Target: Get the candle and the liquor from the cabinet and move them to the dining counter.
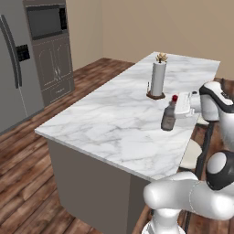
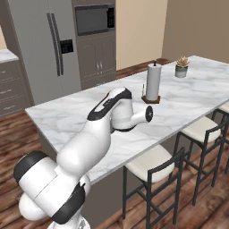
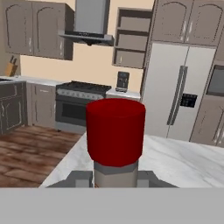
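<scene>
Marble dining counter [image 1: 114, 123] carrying the paper towel roll [image 1: 158, 78] at left, with the liquor [image 1: 169, 114] upright above it near the edge, pinched at the neck by the gripper [image 1: 179, 106], not yet set down

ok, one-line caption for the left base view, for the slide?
End effector shut on the liquor bottle, bottle upright above the marble dining counter, paper towel roll standing behind it.
</scene>
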Motion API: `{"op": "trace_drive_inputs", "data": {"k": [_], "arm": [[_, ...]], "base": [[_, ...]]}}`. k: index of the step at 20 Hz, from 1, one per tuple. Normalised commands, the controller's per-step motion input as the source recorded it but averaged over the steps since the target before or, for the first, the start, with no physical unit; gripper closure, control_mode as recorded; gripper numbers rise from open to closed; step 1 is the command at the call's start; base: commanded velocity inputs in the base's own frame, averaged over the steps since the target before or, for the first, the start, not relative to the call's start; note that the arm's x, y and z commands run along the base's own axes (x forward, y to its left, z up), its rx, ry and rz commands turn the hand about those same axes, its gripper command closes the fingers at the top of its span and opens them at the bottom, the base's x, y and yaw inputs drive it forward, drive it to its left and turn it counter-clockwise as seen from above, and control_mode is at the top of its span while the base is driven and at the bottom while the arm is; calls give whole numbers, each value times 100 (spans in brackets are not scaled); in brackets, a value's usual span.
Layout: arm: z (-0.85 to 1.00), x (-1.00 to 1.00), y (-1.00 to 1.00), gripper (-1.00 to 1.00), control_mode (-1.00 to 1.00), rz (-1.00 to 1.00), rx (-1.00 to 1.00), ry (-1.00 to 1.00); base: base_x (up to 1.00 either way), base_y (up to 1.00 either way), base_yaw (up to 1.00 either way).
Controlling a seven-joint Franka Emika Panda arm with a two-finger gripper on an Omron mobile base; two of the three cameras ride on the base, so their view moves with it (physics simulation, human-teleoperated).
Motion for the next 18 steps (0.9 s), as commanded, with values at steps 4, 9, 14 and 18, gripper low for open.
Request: {"op": "trace_drive_inputs", "data": {"k": [4, 9, 14, 18], "arm": [[-24, 27, -1, 100, -100, 0, -2, 3], [-23, 28, -1, 100, -100, 1, 0, 2], [-28, 26, -7, 100, -100, 2, 0, 1], [-29, 25, -9, 100, -100, 2, 0, 1]], "base": [[0, 0, 0], [0, 0, 0], [0, 0, 0], [0, 0, 0]]}}
